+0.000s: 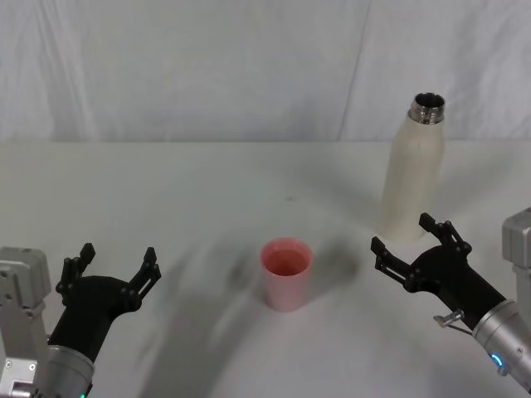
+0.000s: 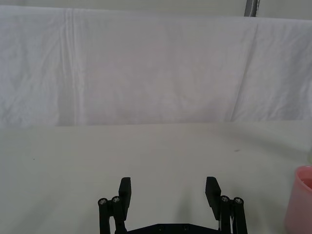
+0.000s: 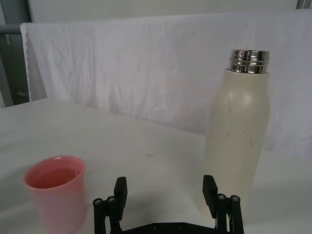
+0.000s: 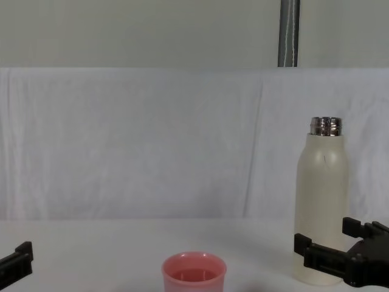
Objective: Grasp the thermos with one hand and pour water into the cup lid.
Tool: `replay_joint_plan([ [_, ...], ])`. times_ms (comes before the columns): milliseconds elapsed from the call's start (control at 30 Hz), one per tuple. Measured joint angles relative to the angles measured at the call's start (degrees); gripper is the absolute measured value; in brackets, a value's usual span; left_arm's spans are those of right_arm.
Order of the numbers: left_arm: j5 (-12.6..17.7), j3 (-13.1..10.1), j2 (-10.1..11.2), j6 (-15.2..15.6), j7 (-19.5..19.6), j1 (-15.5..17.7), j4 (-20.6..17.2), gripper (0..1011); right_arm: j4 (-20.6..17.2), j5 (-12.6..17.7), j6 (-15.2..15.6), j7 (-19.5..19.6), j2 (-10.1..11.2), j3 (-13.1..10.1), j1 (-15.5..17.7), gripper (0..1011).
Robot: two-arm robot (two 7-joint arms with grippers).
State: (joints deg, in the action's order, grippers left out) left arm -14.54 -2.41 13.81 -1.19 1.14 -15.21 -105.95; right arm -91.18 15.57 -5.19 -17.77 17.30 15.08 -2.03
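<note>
Right pincer (image 3: 165, 192) spread, thermos (image 3: 238, 136) uncapped

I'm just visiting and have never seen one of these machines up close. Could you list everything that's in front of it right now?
thermos: one, cream-white with a bare steel neck and no cap, standing upright on the table's right side.
cup lid: one, pink, upright near the table's middle, left of the thermos and apart from it.
table: one, covered in white, carrying both items.
backdrop cloth: one, white, hanging behind the table.
pole: one, grey metal, upright above the cloth.
right gripper: one, black, open, just in front of the thermos's base, holding nothing.
left gripper: one, black, open, low on the left, away from both items.
</note>
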Motion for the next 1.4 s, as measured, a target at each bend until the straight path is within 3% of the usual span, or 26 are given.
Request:
replay_joint_plan([
  [267, 0.00, 0.00, 0.00, 0.00, 0.00, 0.00, 0.00, 1001, 0.59, -1.75, -0.29, 0.67, -0.17, 0.16, -0.65, 1000],
  [1400, 0.00, 0.00, 0.00, 0.00, 0.00, 0.00, 0.00, 1001, 0.41, -1.17, -0.18, 0.46, -0.16, 0.07, -0.45, 1000],
])
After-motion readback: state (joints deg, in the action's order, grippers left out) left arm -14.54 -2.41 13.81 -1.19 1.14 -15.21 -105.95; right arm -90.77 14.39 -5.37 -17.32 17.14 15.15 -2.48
